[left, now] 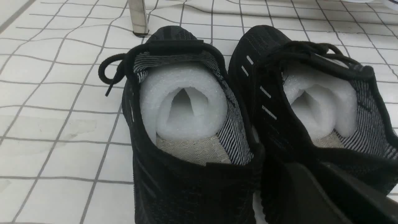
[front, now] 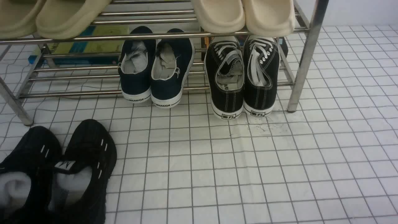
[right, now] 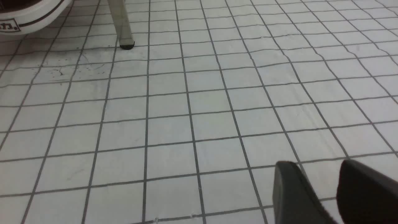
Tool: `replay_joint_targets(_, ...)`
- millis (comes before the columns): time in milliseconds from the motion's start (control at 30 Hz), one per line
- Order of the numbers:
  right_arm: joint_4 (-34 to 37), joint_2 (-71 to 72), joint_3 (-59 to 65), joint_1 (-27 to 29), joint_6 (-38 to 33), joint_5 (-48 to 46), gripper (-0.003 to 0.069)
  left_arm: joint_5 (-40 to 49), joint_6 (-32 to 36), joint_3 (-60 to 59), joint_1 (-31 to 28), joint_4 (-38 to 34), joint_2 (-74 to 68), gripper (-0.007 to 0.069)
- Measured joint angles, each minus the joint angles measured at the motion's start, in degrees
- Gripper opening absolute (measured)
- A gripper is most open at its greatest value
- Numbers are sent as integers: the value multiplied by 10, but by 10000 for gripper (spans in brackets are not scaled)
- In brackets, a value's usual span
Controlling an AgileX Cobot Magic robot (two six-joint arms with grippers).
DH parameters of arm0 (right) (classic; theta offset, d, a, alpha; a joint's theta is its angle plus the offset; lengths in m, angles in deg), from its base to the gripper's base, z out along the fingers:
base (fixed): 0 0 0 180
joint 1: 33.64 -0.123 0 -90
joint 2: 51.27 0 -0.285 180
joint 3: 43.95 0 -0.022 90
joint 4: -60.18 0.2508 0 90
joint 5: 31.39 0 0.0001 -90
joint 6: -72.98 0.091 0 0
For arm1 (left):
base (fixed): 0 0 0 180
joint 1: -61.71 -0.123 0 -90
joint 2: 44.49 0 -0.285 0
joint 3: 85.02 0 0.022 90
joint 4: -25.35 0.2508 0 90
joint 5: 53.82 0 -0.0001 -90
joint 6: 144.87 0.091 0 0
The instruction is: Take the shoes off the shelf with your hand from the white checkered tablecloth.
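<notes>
Your shoes [front: 244,74] sit on the shelf's [front: 306,56] bottom bars by its right leg, your right gripper [right: 320,177] is empty with jaws a bit apart, and for your left gripper [left: 323,189] I can't tell.

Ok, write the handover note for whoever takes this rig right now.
Left gripper: low behind the black knit sneakers on the checkered tablecloth; grip unclear.
Right gripper: open, empty, over bare cloth.
Black canvas lace-up sneakers: on the chrome shoe rack, bottom tier, right end, heels outward.
Done: nothing for that pair.
Left: pull both onto the cloth.
</notes>
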Motion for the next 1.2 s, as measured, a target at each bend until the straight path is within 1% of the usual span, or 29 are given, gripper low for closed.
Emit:
replay_joint_targets(833, 0, 0, 0, 0, 0, 0, 239, 0, 0, 0, 0, 0, 0, 122)
replay_joint_targets(900, -8, 0, 0, 0, 0, 0, 239, 0, 0, 0, 0, 1, 0, 125)
replay_joint_targets(1000, -72, 0, 0, 0, 0, 0, 239, 0, 0, 0, 0, 1, 0, 127)
replay_joint_targets(1033, -77, 0, 0, 0, 0, 0, 239, 0, 0, 0, 0, 1, 0, 127)
replay_joint_targets(1067, -122, 0, 0, 0, 0, -1, 239, 0, 0, 0, 0, 1, 0, 128)
replay_joint_targets(1100, -122, 0, 0, 0, 0, -1, 239, 0, 0, 0, 0, 1, 0, 128)
replay_joint_targets(1133, -167, 0, 0, 0, 0, -3, 239, 0, 0, 0, 0, 1, 0, 128)
replay_joint_targets(1200, -211, 0, 0, 0, 0, -5, 239, 0, 0, 0, 0, 1, 0, 132)
